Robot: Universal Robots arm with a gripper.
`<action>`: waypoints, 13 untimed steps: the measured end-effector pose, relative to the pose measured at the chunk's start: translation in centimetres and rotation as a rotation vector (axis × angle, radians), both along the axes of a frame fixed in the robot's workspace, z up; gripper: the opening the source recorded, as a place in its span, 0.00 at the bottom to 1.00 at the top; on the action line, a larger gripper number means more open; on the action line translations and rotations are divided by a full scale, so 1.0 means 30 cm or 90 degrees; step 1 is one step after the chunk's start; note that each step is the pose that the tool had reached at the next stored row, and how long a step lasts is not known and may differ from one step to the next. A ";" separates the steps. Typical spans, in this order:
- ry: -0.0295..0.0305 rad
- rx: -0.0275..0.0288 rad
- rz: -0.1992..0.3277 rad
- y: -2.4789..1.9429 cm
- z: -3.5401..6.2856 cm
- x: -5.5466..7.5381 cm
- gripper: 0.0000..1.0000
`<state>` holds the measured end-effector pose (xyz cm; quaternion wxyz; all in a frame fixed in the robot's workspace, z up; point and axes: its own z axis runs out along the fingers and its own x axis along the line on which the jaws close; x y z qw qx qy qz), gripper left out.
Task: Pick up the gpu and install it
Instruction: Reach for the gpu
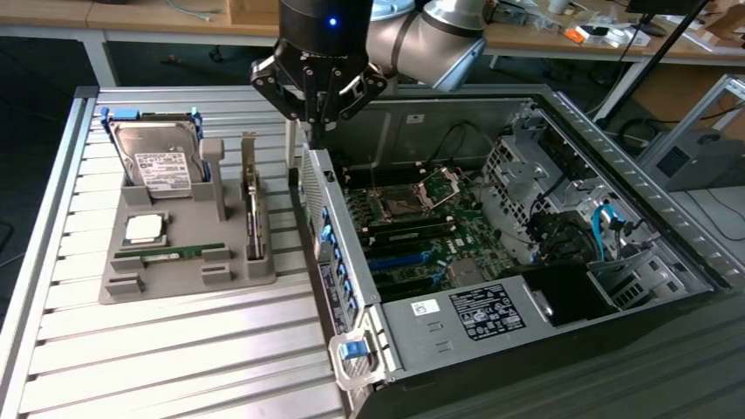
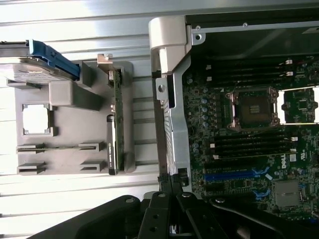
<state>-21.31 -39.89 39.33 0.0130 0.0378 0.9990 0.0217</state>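
Note:
The gpu [image 1: 253,218] stands edge-on in a slot of the grey holder [image 1: 187,278], its silver bracket sticking up at the far end. In the wrist view the gpu [image 2: 113,134] is a thin dark and green strip in that slot. My gripper [image 1: 317,129] hangs above the far end of the open computer case's left wall, a little to the exterior view's right of the gpu and well above it. In the wrist view the gripper [image 2: 169,188] has its fingers shut together with nothing between them.
The holder also carries a silver hard drive [image 1: 157,166], a square chip [image 1: 146,229] and a narrow green memory stick [image 1: 173,251]. Inside the case lies the motherboard [image 1: 420,218] with blue slots [image 2: 234,175]. A ribbed metal table [image 1: 174,358] bears everything.

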 end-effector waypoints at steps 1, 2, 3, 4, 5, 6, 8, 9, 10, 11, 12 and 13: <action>0.0000 0.0000 0.000 0.000 0.000 -0.001 0.11; 0.0000 0.0000 0.000 0.000 0.000 -0.003 0.11; 0.0000 0.0000 0.000 0.000 0.000 -0.004 0.11; -0.0001 0.0000 0.000 0.000 0.000 -0.005 0.11; 0.0000 0.0000 0.000 0.000 0.000 -0.006 0.11; 0.0000 0.0000 0.000 0.000 0.000 -0.008 0.11; 0.0000 0.0000 0.000 0.000 0.000 -0.010 0.11; 0.0000 0.0000 0.000 0.000 0.000 -0.012 0.11; 0.0000 0.0000 0.000 0.000 0.000 -0.014 0.11; 0.0000 0.0001 0.000 0.000 0.000 -0.015 0.11; 0.0000 0.0000 0.000 0.000 0.000 -0.016 0.11; 0.0000 0.0000 0.000 0.000 0.000 -0.018 0.11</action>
